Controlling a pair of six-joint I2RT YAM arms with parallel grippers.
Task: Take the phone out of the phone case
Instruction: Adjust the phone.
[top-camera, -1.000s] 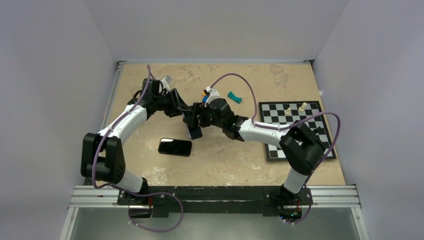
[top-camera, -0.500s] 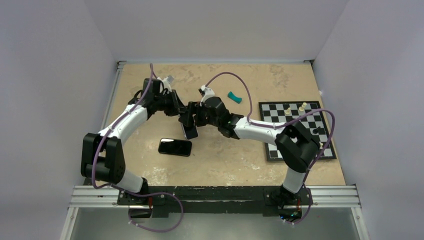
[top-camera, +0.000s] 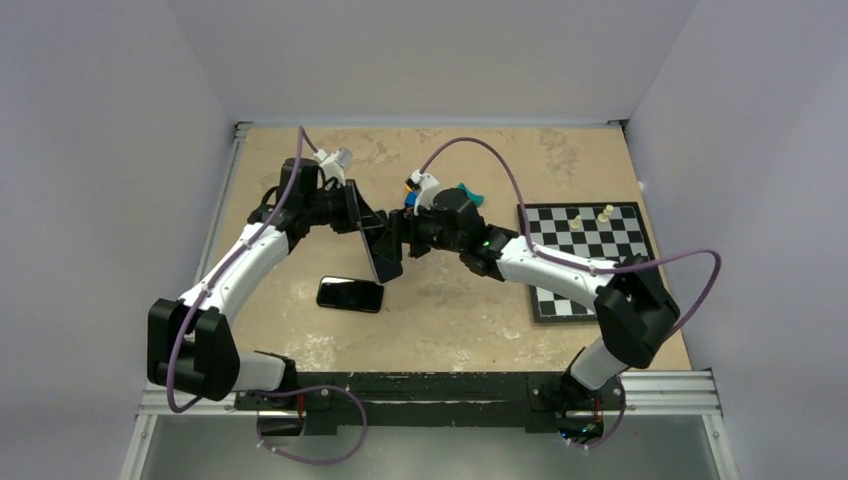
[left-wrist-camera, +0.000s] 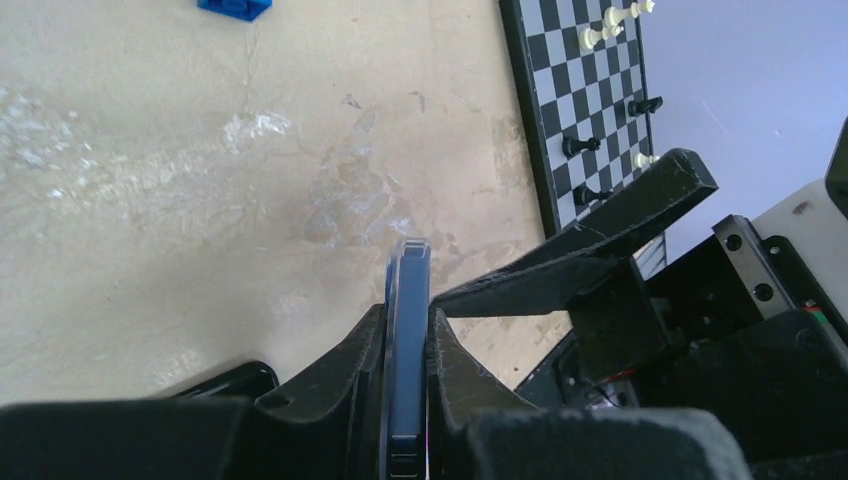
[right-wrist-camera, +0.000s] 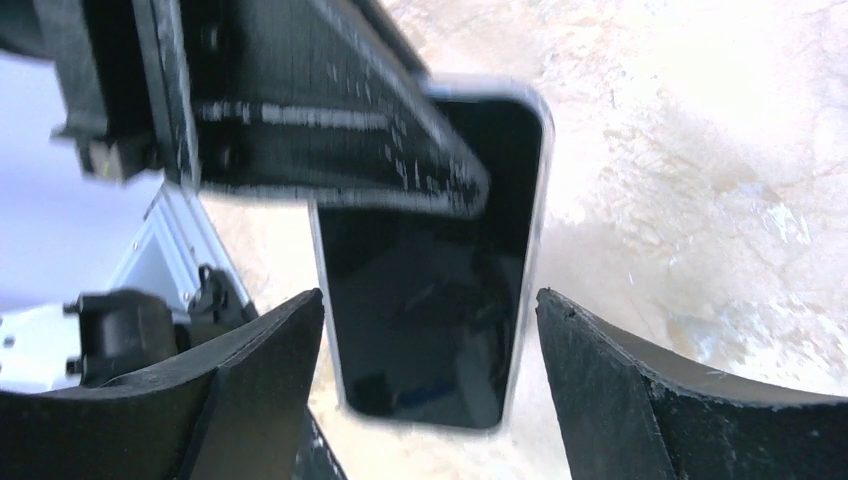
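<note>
The left gripper (left-wrist-camera: 407, 335) is clamped on the phone (top-camera: 385, 262), its fingers pressed against both flat faces, so the slab stands on edge in the air above the table (top-camera: 450, 320), well left of the chessboard (top-camera: 620, 235). In the right wrist view the phone shows a dark screen with a pale rim, and one left finger (right-wrist-camera: 330, 130) crosses its upper part. Whether the case is on it cannot be told. The right gripper (right-wrist-camera: 430, 297) reaches in from the chessboard side with its jaws spread wide, one either side of the phone's free end and gripping nothing. Whether a fingertip touches the phone cannot be told. A second dark slab (top-camera: 350, 294) lies flat on the table, further from the chessboard than the phone and towards the arm bases. Pale pieces (top-camera: 577, 222) stand on the chessboard's far rows. A teal thing (top-camera: 470, 195) lies just beyond its far left corner, partly hidden by the right arm.
</note>
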